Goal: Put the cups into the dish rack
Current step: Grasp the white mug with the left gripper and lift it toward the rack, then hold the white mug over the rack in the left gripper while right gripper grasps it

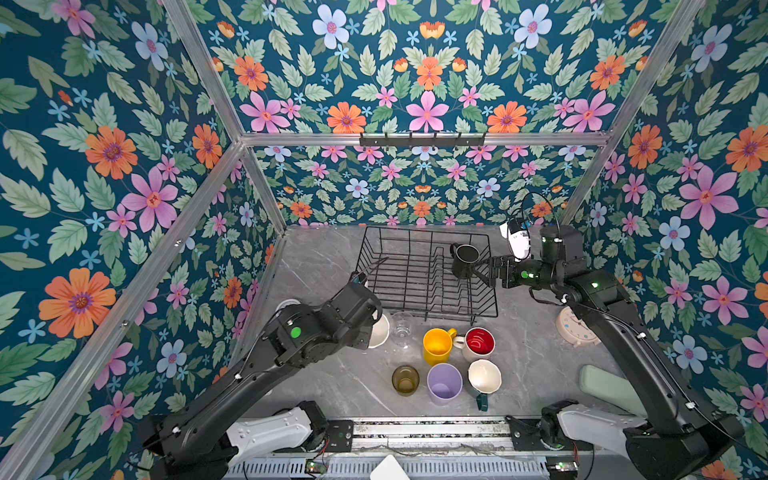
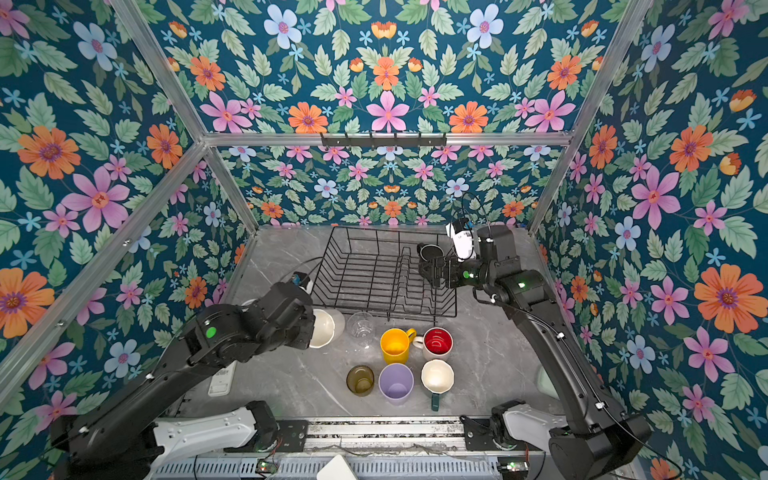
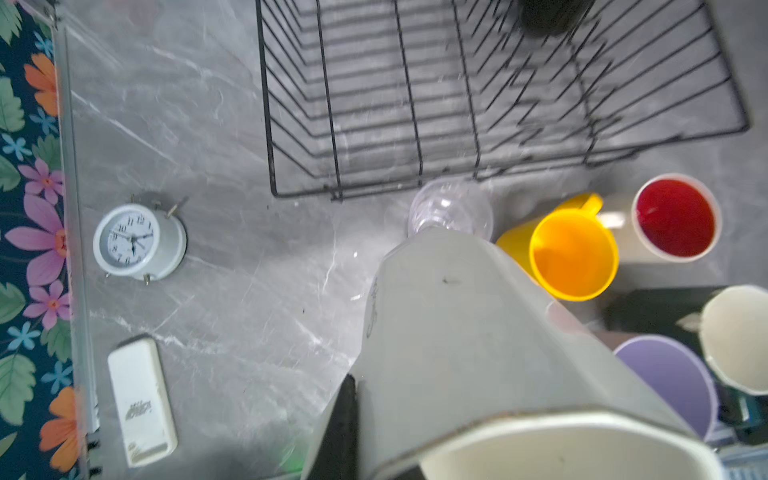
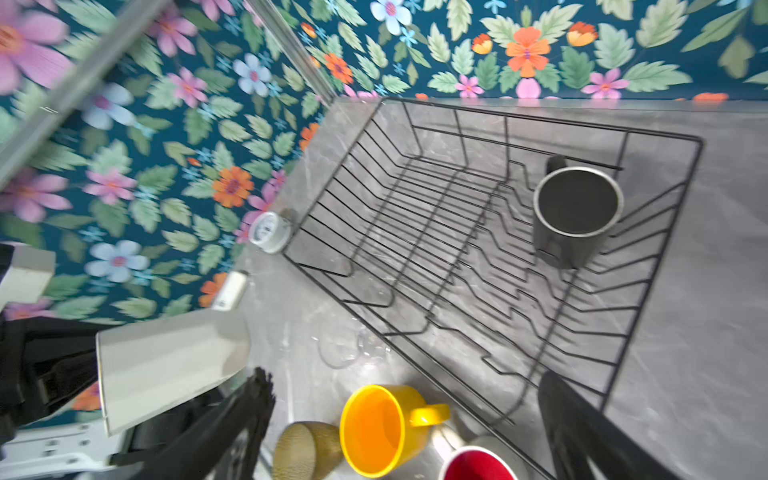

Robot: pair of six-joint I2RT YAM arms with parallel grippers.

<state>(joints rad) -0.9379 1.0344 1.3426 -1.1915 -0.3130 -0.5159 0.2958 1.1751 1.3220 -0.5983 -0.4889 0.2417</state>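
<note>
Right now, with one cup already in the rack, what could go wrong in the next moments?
1. The white cup hangs gripped well above the level of the clear glass; lowering it toward the dish rack might knock the glass over.
2. The right gripper stands open well above the black mug, which sits among the divider wires; coming down carelessly could tip it.

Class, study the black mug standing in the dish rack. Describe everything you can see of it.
The black mug is a plain cylinder, matte dark with a paler rim and a small loop handle; it may be metal or enamel. It stands upright and empty on the wires of the dish rack, near the rack's far corner on the right arm's side, handle turned away from that arm. The right end effector is open and clear of it.
</note>
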